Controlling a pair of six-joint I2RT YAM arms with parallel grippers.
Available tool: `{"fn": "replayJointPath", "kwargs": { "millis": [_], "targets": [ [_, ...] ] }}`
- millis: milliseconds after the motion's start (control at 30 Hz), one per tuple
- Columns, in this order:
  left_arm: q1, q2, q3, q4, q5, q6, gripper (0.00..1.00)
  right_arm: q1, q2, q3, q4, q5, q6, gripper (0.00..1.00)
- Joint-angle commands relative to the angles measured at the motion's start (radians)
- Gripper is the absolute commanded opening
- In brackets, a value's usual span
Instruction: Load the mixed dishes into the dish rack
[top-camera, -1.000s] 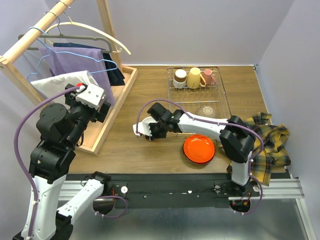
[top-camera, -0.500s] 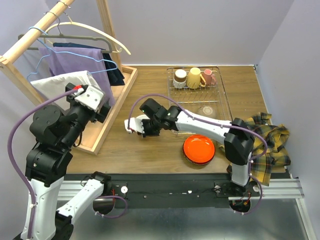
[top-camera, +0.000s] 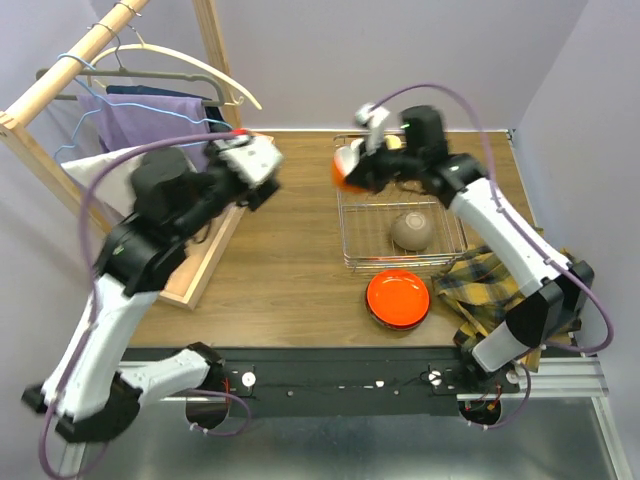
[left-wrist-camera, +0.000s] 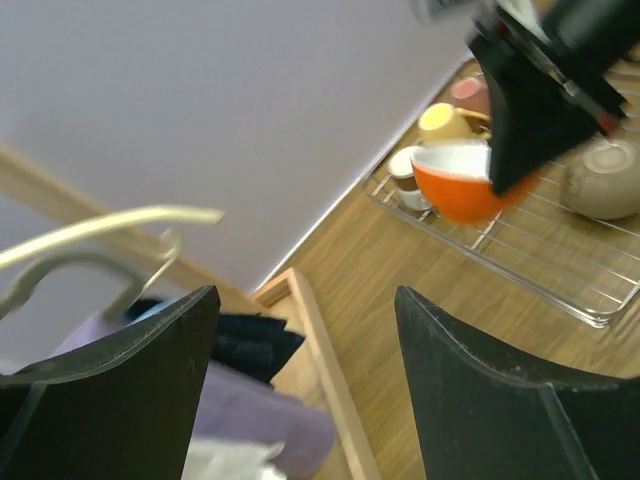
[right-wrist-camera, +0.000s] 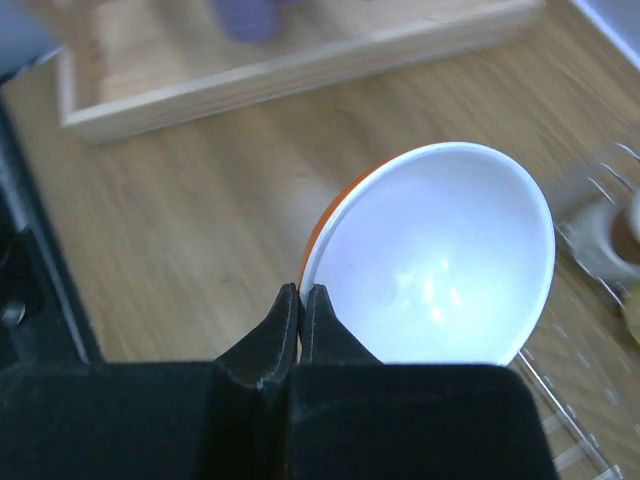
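My right gripper is shut on the rim of an orange bowl with a white inside and holds it in the air over the far left corner of the dish rack. The right wrist view shows the pinch on the bowl. A beige bowl lies upside down in the rack. Mugs stand at the rack's far end, the yellow one among them. An orange-red dish sits on a black one in front of the rack. My left gripper is open and empty, raised left of the rack.
The wooden clothes-rack tray with hung clothes and hangers fills the left side. A plaid cloth lies at the right, next to the rack's near corner. Bare wood table lies between tray and rack.
My right arm has lifted the bowl from the table's middle up and back to the rack's far left corner. My left arm has risen and swung right. The plaid cloth has stayed in place.
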Motion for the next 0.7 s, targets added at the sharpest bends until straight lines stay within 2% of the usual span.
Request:
{"fn": "replayJointPath", "kwargs": {
  "millis": [0,67,200,367,500,667],
  "targets": [
    [-0.179,0.193,0.095,0.030,-0.194,0.015,0.81,-0.308,-0.068,-0.125,0.130,-0.256,0.319,0.00],
    [-0.229,0.277,0.117,0.036,-0.253,0.004,0.83,-0.366,-0.090,-0.201,0.175,-0.355,0.392,0.01],
    [-0.337,0.358,0.050,0.103,-0.371,0.021,0.87,-0.470,-0.134,-0.343,0.348,-0.503,0.466,0.00],
    [-0.329,0.446,-0.019,0.096,-0.408,-0.170,0.91,-0.528,-0.098,-0.513,0.625,-0.647,0.716,0.01],
    [-0.325,0.446,-0.061,0.073,-0.379,-0.209,0.92,-0.529,-0.062,-0.640,0.968,-0.673,0.943,0.00],
    [-0.294,0.460,-0.090,0.100,-0.382,-0.215,0.92,-0.530,0.001,-0.772,1.184,-0.643,1.159,0.01]
  ]
}}
